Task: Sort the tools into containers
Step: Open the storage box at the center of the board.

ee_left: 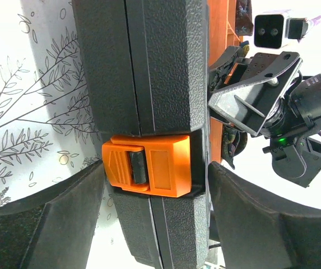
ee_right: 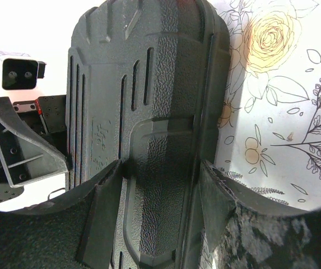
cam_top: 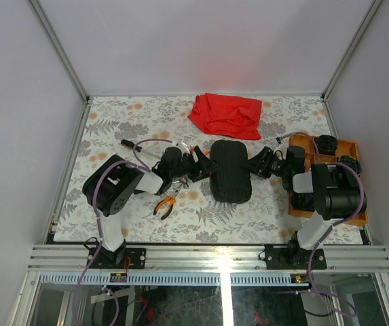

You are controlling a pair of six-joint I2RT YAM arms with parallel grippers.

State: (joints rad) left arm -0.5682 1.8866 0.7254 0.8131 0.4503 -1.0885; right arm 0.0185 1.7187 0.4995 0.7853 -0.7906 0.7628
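Observation:
The black case [cam_top: 231, 171] sits mid-table with an arm at each long side. My left gripper [cam_top: 199, 165] straddles the edge with the orange latch [ee_left: 147, 165]. One of its fingers [ee_left: 250, 213] presses the case wall and the other touches the latch's corner. My right gripper [cam_top: 256, 165] is shut across the opposite edge of the case [ee_right: 149, 112], a pad on each face. Orange-handled pliers [cam_top: 165, 205] lie near the left arm. A black-handled screwdriver [cam_top: 132, 145] lies at far left. The orange tray [cam_top: 349, 142] stands at the right edge.
A red cloth [cam_top: 226, 114] lies bunched at the back centre. More small tools [cam_top: 180, 180] lie under the left wrist. Dark items sit in the tray's far compartments [cam_top: 326, 144]. The right arm's body covers most of the tray.

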